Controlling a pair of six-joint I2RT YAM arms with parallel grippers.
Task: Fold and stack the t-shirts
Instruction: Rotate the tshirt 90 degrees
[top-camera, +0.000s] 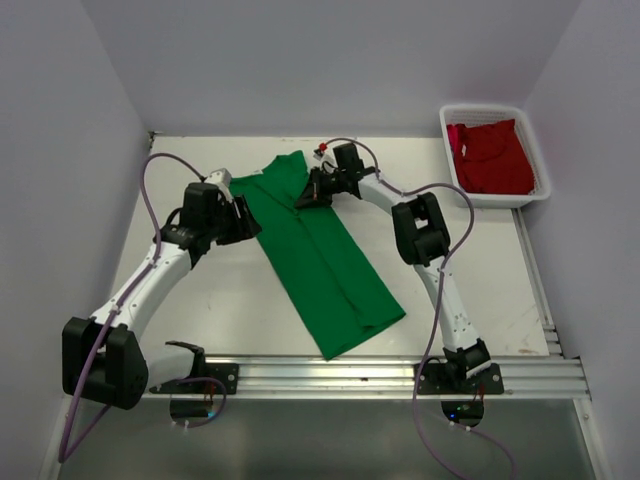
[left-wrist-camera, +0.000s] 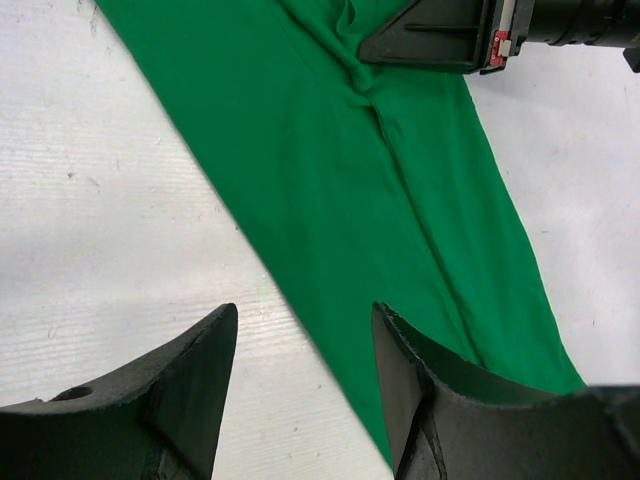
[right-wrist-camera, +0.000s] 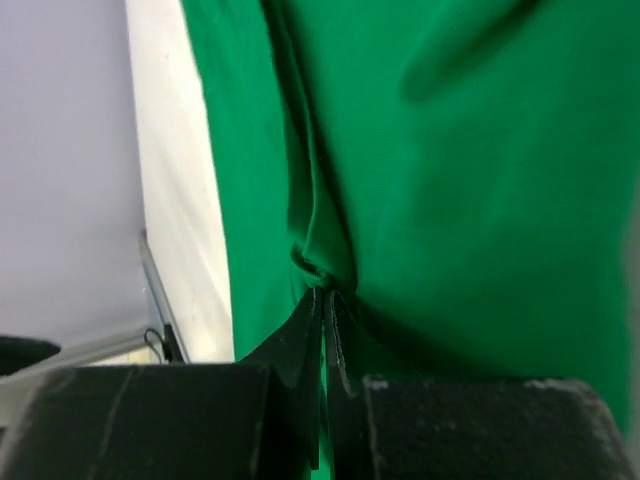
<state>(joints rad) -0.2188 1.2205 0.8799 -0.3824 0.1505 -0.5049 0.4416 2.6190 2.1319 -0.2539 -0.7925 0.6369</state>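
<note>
A bright green t-shirt lies folded into a long strip, running diagonally across the table. My right gripper is shut on a pinched fold of it near the strip's far end; in the right wrist view the fingertips meet on bunched green cloth. My left gripper sits at the strip's left edge, open. In the left wrist view its jaws straddle the edge of the cloth, one finger over bare table. The right gripper's black body shows at the top. A red t-shirt lies crumpled in the basket.
The white mesh basket stands at the table's back right corner. A metal rail runs along the near edge with both arm bases on it. Pale walls close in the table on three sides.
</note>
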